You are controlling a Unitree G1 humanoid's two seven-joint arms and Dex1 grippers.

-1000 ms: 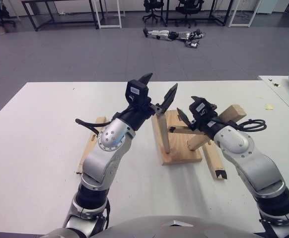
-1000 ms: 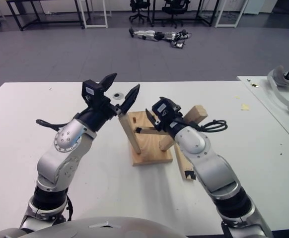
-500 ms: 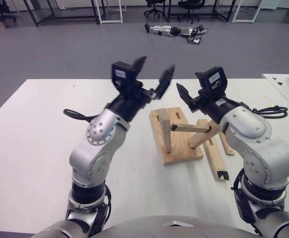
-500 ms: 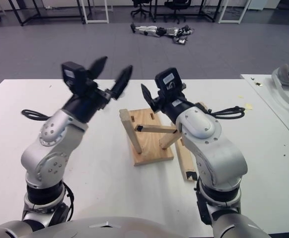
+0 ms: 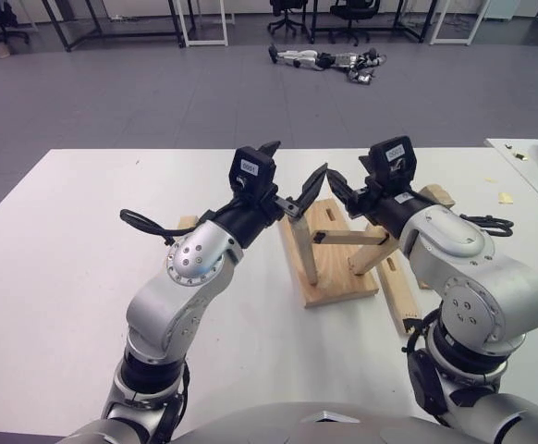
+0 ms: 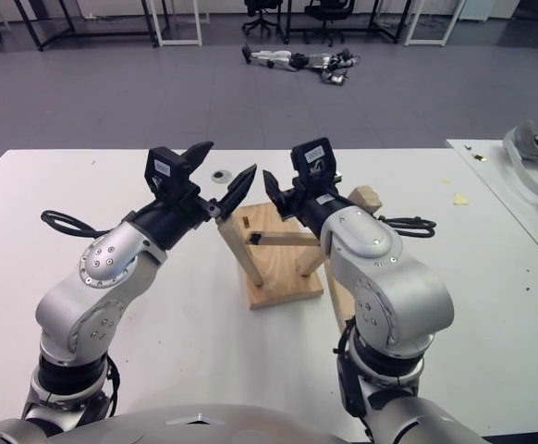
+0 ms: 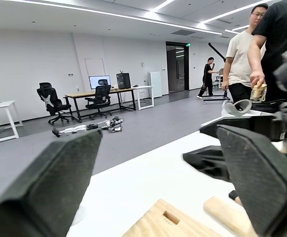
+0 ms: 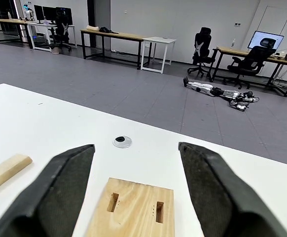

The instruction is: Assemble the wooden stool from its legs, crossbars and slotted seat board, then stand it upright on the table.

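You are looking at a part-built stool: 2 legs (image 5: 304, 248) and 1 crossbar (image 5: 348, 238) are standing in the seat board (image 5: 338, 282), which is lying flat mid-table. A loose piece (image 5: 400, 298) is waiting just beside it. The left gripper (image 5: 297, 159) and right gripper (image 5: 346, 185) are hovering above the board, the left spread wide, the right partly open, both holding nothing.

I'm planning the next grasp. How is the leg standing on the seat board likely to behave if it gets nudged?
Probably stiff: the leg looks like solid wood. The other leg slants, and the thin crossbar doesn't join them, so it may wobble or tip. The flat seat board could slide too.

Partly assembled wooden stool (image 5: 336, 264), seat-down
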